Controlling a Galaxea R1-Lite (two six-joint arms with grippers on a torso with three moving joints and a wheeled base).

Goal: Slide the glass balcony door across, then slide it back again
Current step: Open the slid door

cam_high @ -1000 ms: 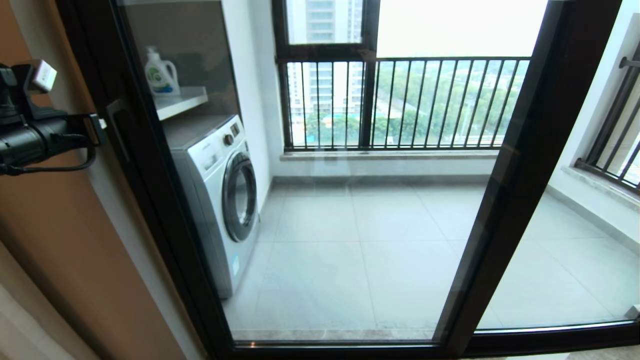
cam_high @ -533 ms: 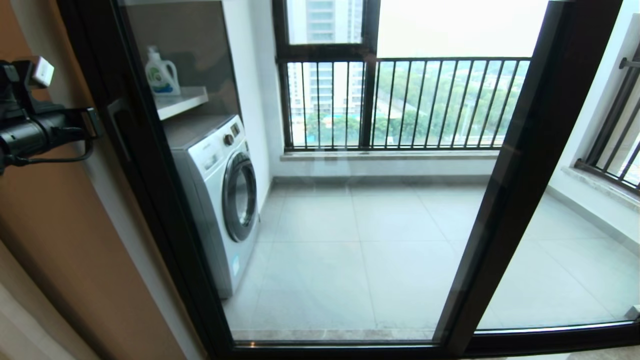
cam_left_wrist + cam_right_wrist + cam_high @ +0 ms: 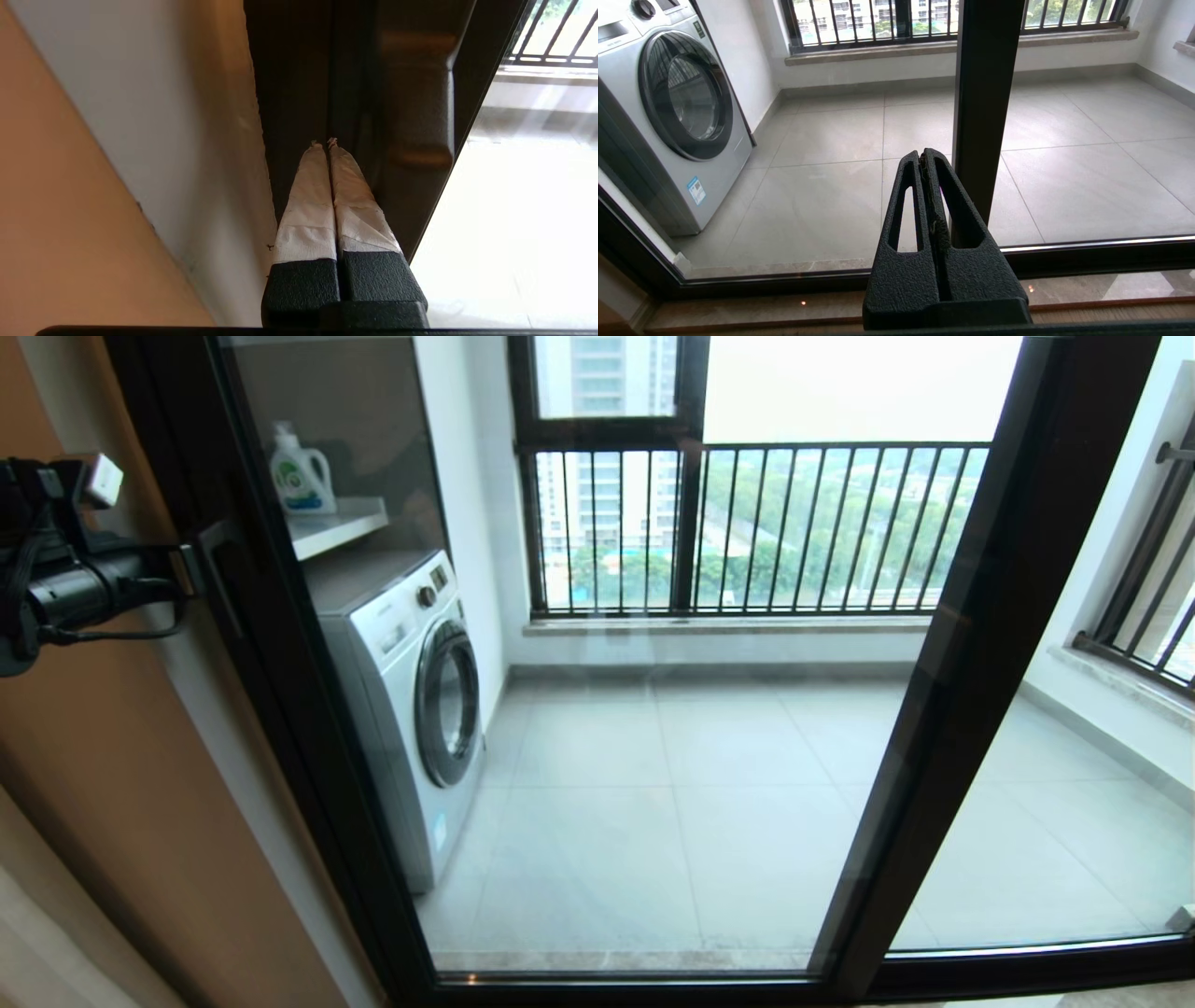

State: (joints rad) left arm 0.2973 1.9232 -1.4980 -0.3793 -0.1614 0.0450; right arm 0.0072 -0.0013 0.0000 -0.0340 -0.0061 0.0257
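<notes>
The glass balcony door (image 3: 653, 756) stands across the opening, its dark left upright (image 3: 280, 691) against the wall. A small dark latch handle (image 3: 224, 569) sits on that upright. My left gripper (image 3: 191, 569) is at the handle's height, shut and empty. In the left wrist view its taped fingertips (image 3: 322, 154) rest against the dark frame just beside the handle (image 3: 420, 98). My right gripper (image 3: 923, 156) is low, shut on nothing, in front of the door's other dark upright (image 3: 983, 93); it is out of the head view.
A second dark-framed glass panel (image 3: 1055, 821) is at the right. Behind the glass are a washing machine (image 3: 411, 709), a detergent bottle (image 3: 301, 471) on a shelf, and a black barred railing (image 3: 747, 523). An orange wall (image 3: 112, 784) lies to the left.
My left gripper drew back slightly to the left, then came right again to the door's upright. The door has not moved.
</notes>
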